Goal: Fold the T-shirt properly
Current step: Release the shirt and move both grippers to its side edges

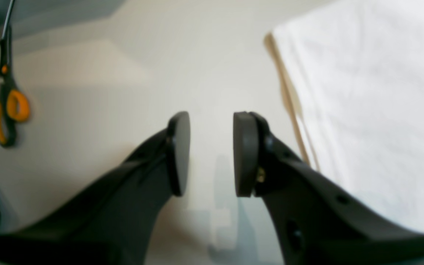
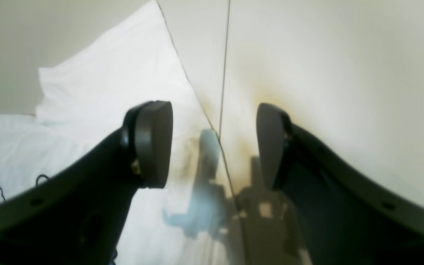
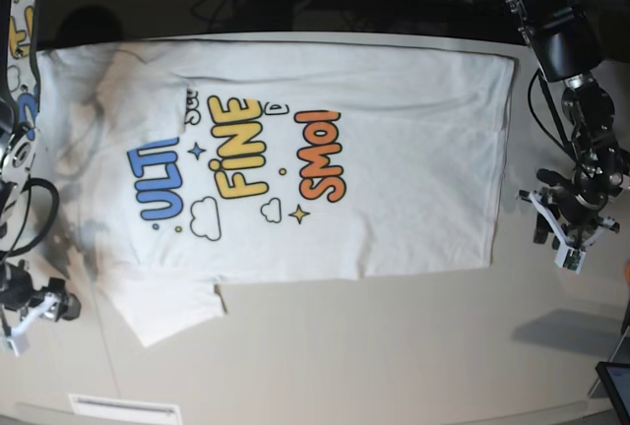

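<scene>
1. White cotton covers most of the pale worktop [image 3: 394, 346] in the base view: the large short-sleeved T-shirt [image 3: 413, 169] lies spread flat, print up, with blue "ULTRA", yellow "FINE" and orange "SMOL" showing. Its neck end points to that view's left and its hem to the right, and only the far sleeve looks folded in so far.
2. At the far left of that view the right claw [image 2: 214, 145] hangs low over the near sleeve [image 3: 162, 312]. Its wrist view shows the jaws released and empty, standing astride the sleeve's edge, one pad over cloth and one over bare worktop. That looks like a line-up for pinching this edge.
3. The near-left sleeve splays outward. The far one seems partly tucked over the chest, covering part of the print.
4. On the right, the left claw [image 1: 211, 154] hovers over bare worktop just beside the hem edge [image 1: 289, 95], jaws parted with nothing between them, probably waiting for a matching corner grasp.
5. Orange-handled scissors [image 1: 7, 110] lie well apart from the shirt, clear of the work.
</scene>
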